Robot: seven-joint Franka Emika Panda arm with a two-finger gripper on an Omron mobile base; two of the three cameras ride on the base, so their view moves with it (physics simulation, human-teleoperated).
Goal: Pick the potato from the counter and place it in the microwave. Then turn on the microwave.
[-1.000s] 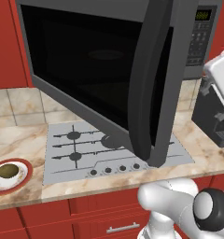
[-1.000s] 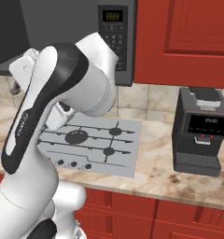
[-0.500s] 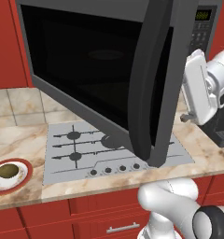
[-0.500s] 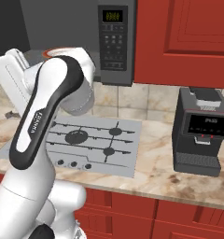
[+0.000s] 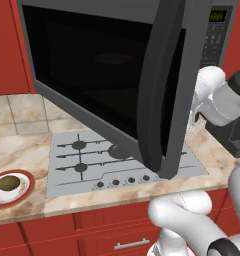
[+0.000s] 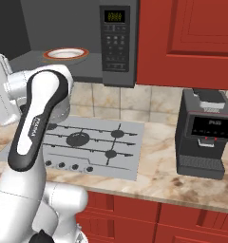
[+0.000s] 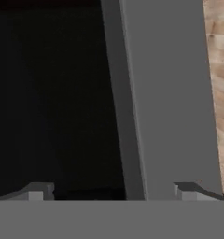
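The potato (image 5: 8, 183), a small olive-brown lump, rests on a white red-rimmed plate (image 5: 23, 192) on the counter (image 5: 22, 145) at the lower left. The microwave (image 5: 107, 75) hangs over the cooktop with its door (image 5: 164, 90) swung partly open toward me. Its keypad (image 6: 117, 45) and green display face forward. My gripper (image 7: 113, 192) is open with nothing between the fingertips (image 7: 37, 191). It points closely at the door's dark glass and grey frame. My white hand (image 6: 2, 92) sits at the far left, level with the door.
A grey gas cooktop (image 6: 87, 142) lies under the microwave. A black coffee machine (image 6: 204, 135) stands on the counter (image 6: 158, 156) to the right. A red-rimmed white dish (image 6: 64, 53) shows at the microwave's base. Red cabinets run above and below.
My arm has swung left toward the open microwave door, carrying the hand close up to it. The jaws have stayed open. The potato and door have not moved.
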